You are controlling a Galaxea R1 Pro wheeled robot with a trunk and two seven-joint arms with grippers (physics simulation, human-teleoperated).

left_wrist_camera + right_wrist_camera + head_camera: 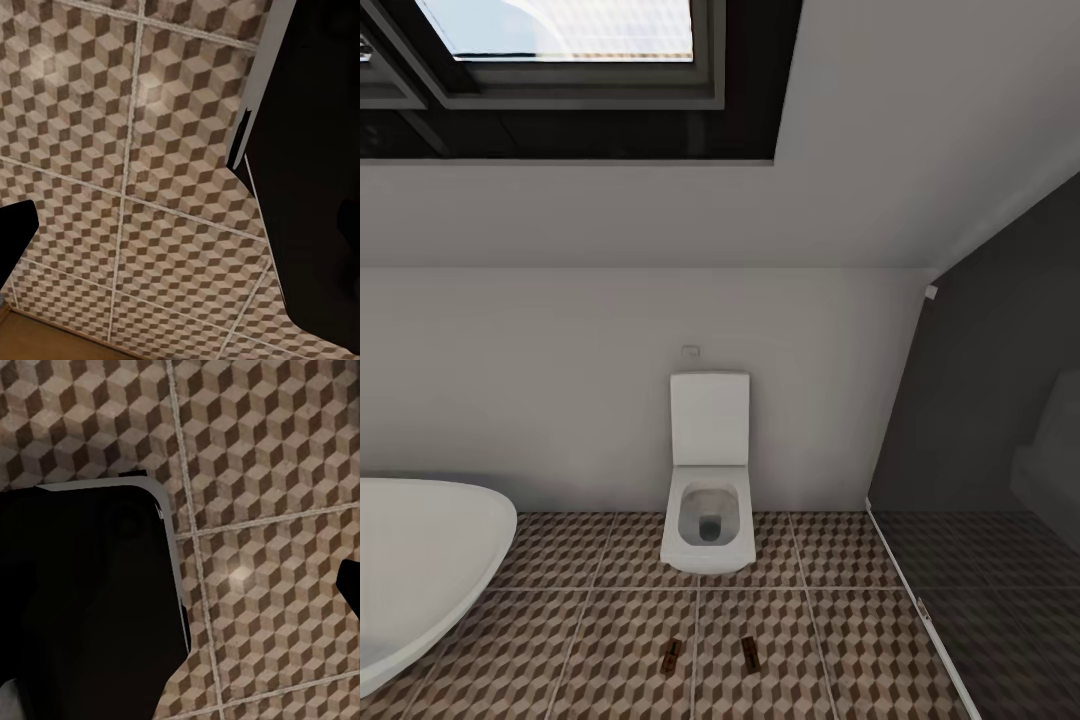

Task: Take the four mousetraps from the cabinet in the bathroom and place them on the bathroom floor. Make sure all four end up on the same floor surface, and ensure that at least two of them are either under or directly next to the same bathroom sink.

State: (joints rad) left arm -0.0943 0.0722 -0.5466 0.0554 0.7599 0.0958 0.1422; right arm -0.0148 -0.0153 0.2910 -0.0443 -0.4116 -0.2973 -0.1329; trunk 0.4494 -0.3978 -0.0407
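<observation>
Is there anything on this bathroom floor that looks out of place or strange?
Yes. Two mousetraps lie on the bathroom floor in front of the toilet, side by side but apart, each on its own tile. Small brown boards on bare tiles look odd. Nothing looks spilled or broken.

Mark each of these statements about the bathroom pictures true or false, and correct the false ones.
1. Two mousetraps lie on the patterned floor in front of the toilet. True.
2. The toilet's lid is shut. False: the lid stands raised against the wall and the bowl is open.
3. The bathtub is at the left side of the head view. True.
4. The two mousetraps touch each other. False: they lie apart, on either side of a grout line.
5. One mousetrap rests on the toilet's rim. False: both lie on the floor tiles, short of the toilet.
6. A window is set in the sloped ceiling above the toilet wall. True.
</observation>
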